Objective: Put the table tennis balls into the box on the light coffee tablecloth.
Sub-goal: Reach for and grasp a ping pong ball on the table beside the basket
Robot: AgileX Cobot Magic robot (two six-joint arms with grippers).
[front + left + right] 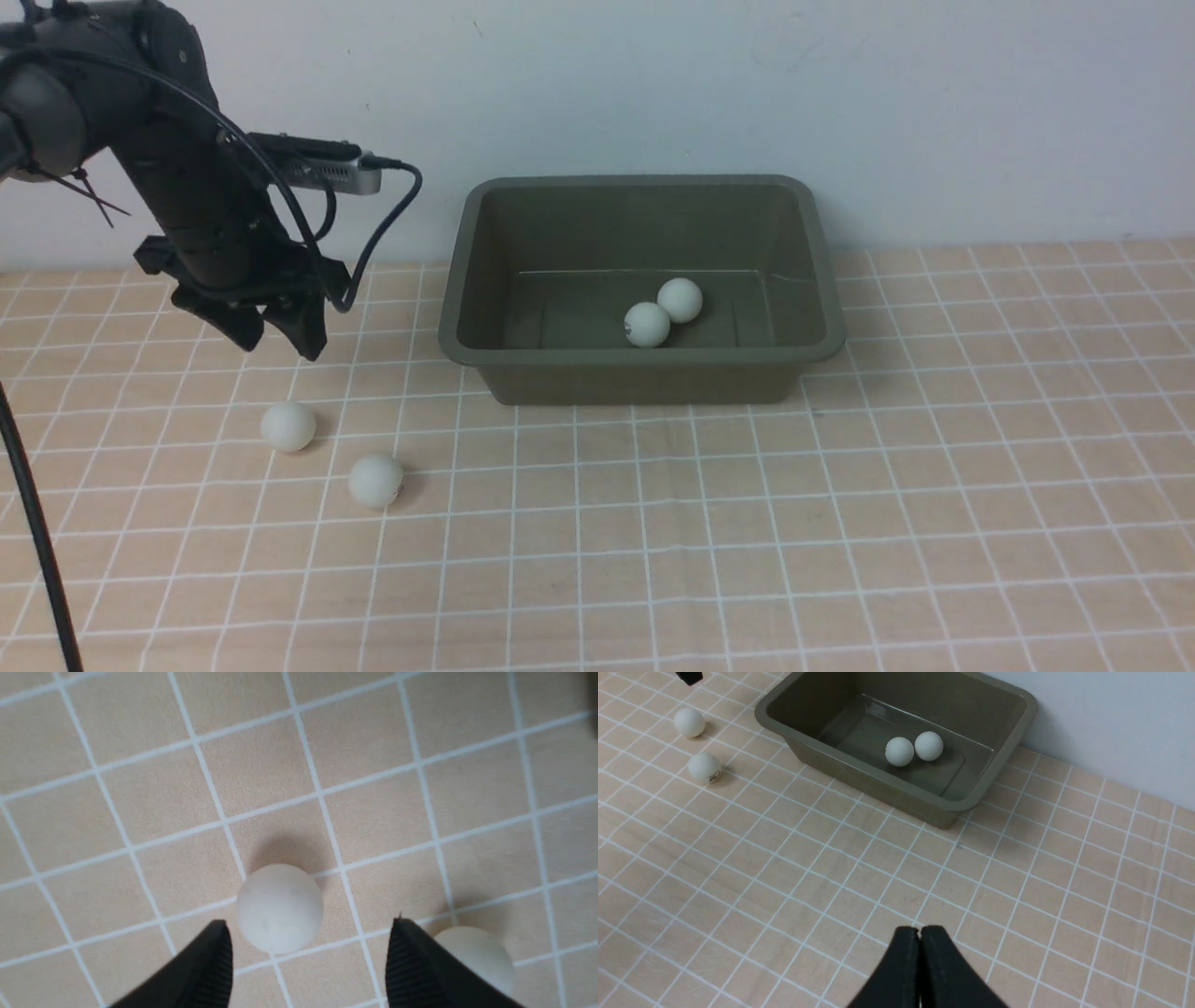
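Olive-green plastic forms the box (pixel 644 381), which stands at the back of the light coffee tablecloth (pixel 840 523), near the wall (pixel 840 93). Inside it lie two white table tennis balls, the front boxed ball (pixel 647 324) touching the rear boxed ball (pixel 680 301). Two more lie on the cloth left of the box: the far loose ball (pixel 288 427) and the near loose ball (pixel 375 481), close but apart. The left gripper (pixel 278 343) hangs above the far loose ball, holding nothing, its black fingers (pixel 205 970) spread wide. In its wrist view one finger covers part of the near loose ball, which the picture's edge also cuts off. The right gripper (pixel 920 934) shows only in its own wrist view, fingertips pressed together and empty. A small dark mark on the near loose ball, possibly print, is too small to read.
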